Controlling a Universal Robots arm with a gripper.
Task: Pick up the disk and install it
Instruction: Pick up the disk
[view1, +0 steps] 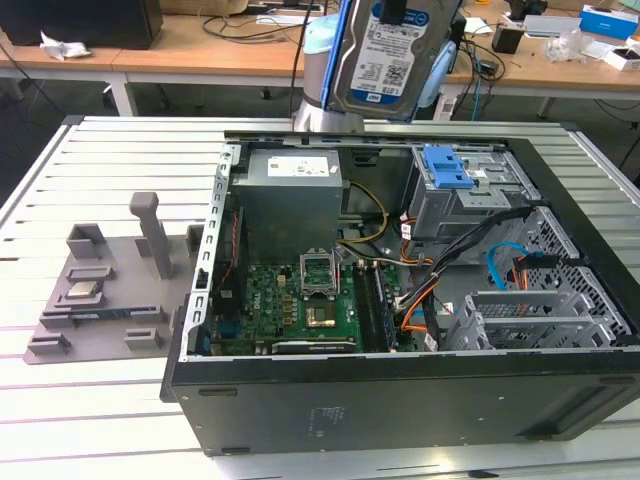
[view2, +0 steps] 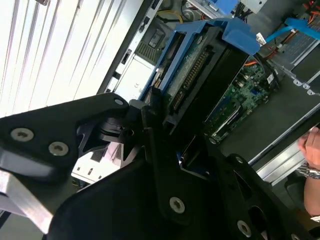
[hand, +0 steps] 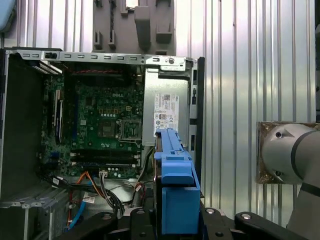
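Observation:
The disk (view1: 391, 55) hangs upright above the back edge of the open computer case (view1: 400, 400), its white-and-blue label facing the exterior camera. My gripper (view1: 393, 8) is shut on its upper end at the top of the picture. In the second wrist view the black fingers (view2: 155, 120) clamp the disk (view2: 197, 70) by its blue frame, and its connector end points away from the case. The first wrist view looks down on the disk (hand: 175, 185) edge-on, over the power supply side of the case.
The grey drive cage with a blue latch (view1: 458, 180) sits in the case's far corner on the exterior view's right. The motherboard (view1: 300, 300) and loose cables (view1: 420, 290) lie inside. A grey fixture (view1: 100, 290) holds a processor chip (view1: 80, 291). A person's hand (view2: 312, 145) is near the case.

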